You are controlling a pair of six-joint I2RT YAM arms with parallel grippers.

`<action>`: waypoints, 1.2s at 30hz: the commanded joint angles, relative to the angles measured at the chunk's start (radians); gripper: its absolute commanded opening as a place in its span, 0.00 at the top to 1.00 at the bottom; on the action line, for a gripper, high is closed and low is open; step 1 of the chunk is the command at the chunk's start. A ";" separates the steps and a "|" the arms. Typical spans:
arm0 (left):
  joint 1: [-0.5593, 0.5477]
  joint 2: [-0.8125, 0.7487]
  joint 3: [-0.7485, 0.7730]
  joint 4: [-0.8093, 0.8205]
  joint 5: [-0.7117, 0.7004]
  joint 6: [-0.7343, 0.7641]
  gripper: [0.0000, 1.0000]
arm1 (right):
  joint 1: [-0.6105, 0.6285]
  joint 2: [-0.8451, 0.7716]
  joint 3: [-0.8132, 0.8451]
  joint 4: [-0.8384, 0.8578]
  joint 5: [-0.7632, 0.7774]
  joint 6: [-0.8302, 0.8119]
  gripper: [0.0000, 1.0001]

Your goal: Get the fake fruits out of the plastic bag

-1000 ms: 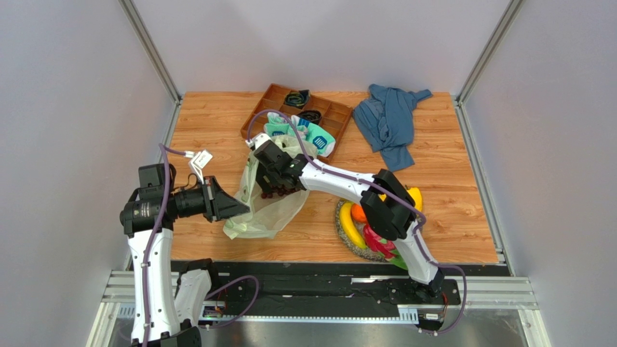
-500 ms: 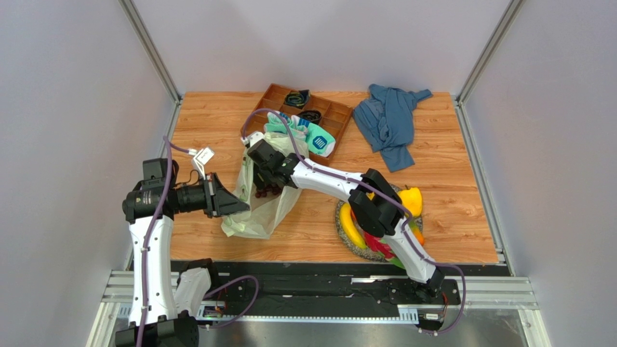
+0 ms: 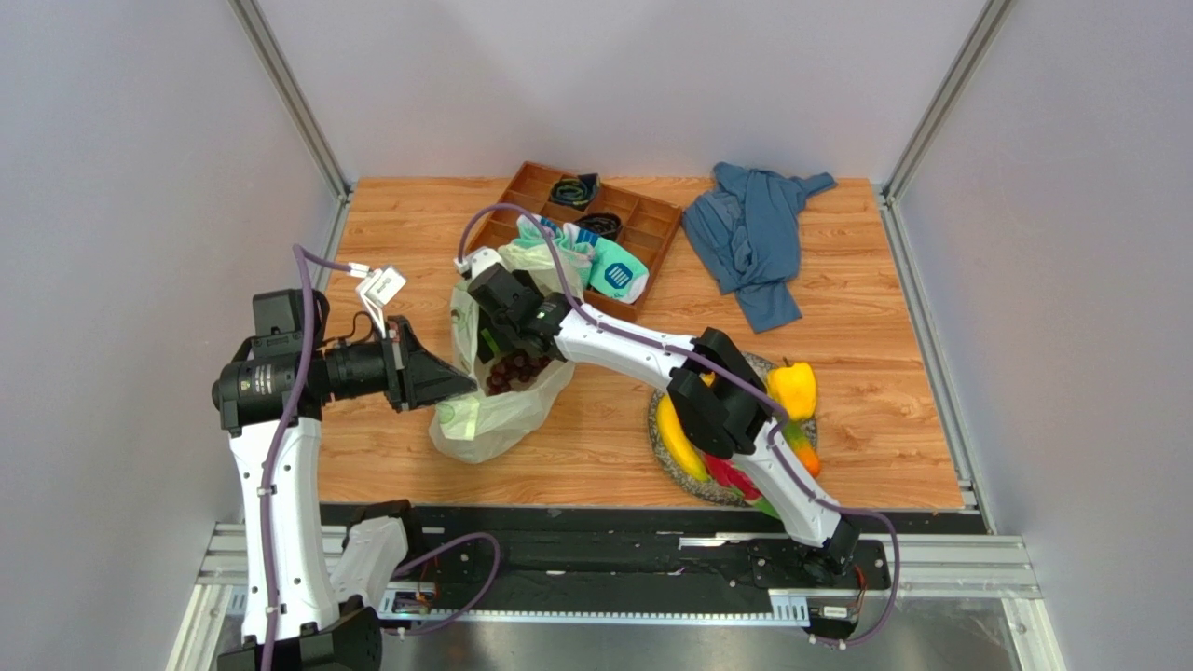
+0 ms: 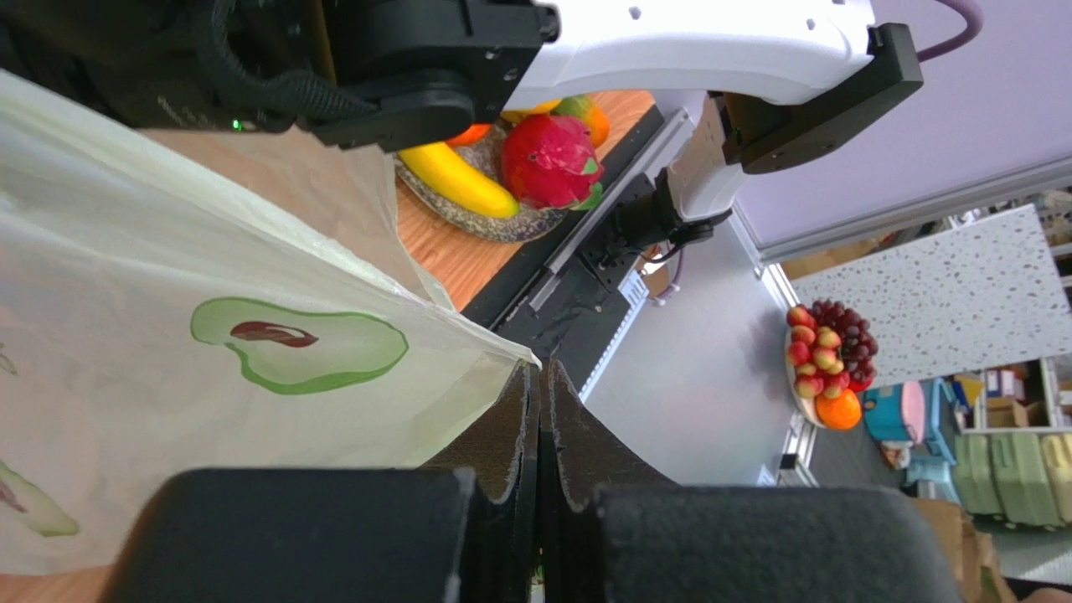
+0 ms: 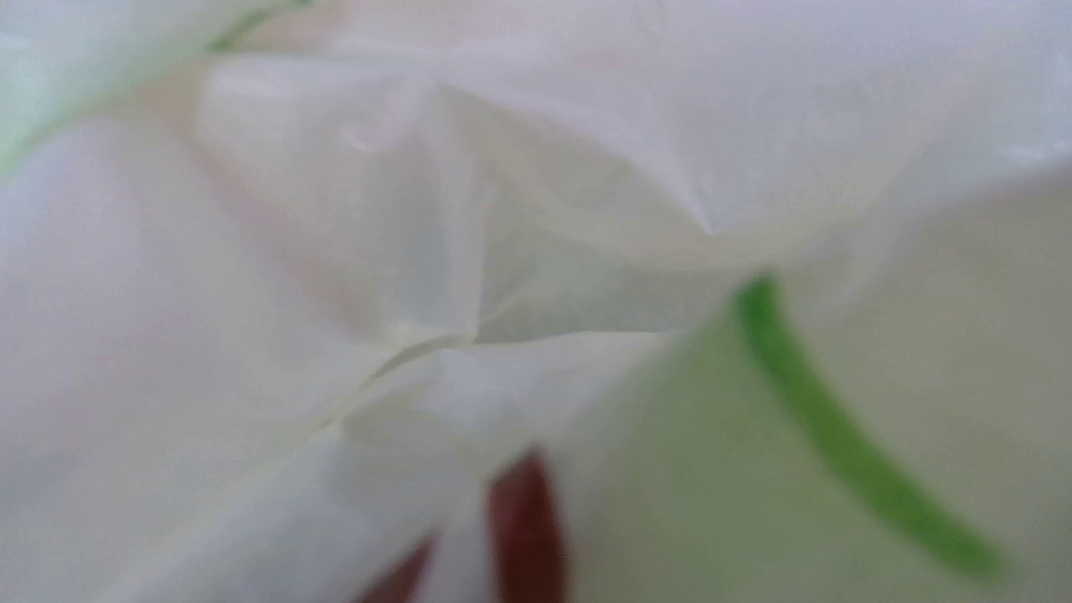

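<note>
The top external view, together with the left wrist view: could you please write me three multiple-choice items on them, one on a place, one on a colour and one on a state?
1. Where on the table does the blue garment lie?
A. near left corner
B. far right part
C. dead centre

2. What colour is the banana on the plate?
A. blue
B. white
C. yellow

3. How is the left gripper?
A. shut on the edge of the plastic bag
B. wide open, holding nothing
C. shut on the banana

Key:
1 B: it lies crumpled near the far right corner.
2 C: it is a yellow curve at the plate's left side.
3 A: the left wrist view shows its fingers pressed together on the bag's edge.
</note>
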 commanded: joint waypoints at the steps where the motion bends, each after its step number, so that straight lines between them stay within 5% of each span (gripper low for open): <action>1: -0.008 0.004 0.069 -0.262 0.054 0.080 1.00 | 0.021 0.049 0.040 0.017 0.002 0.049 0.05; 3: -0.008 0.003 0.076 -0.295 0.046 0.102 1.00 | 0.026 0.080 0.063 0.019 0.008 0.052 0.06; 6: -0.007 -0.007 0.061 -0.289 0.021 0.093 1.00 | 0.036 0.114 0.101 0.049 -0.018 -0.007 0.24; 8: -0.007 -0.010 0.044 -0.276 -0.008 0.076 1.00 | 0.044 0.118 0.127 0.071 -0.032 -0.044 0.53; 9: -0.008 -0.016 0.033 -0.245 -0.025 0.064 1.00 | 0.044 0.109 0.134 0.073 -0.058 -0.084 0.86; 11: -0.007 -0.022 0.004 -0.211 -0.075 0.031 1.00 | 0.044 0.085 0.132 0.070 -0.075 -0.123 1.00; 16: -0.007 0.004 -0.028 -0.057 -0.190 -0.026 1.00 | -0.009 -0.123 0.005 0.007 -0.191 -0.143 1.00; 22: -0.007 0.078 -0.003 0.096 -0.293 -0.056 1.00 | -0.091 -0.398 -0.268 0.010 -0.535 -0.242 1.00; 29: -0.007 0.159 0.032 0.194 -0.355 -0.104 1.00 | -0.157 -0.613 -0.383 -0.032 -0.921 -0.255 1.00; 33: -0.007 0.232 0.055 0.231 -0.336 -0.121 1.00 | -0.180 -0.743 -0.392 -0.070 -0.957 -0.253 1.00; 36: -0.007 0.271 0.078 0.259 -0.324 -0.134 1.00 | -0.213 -0.835 -0.414 -0.223 -0.930 -0.429 1.00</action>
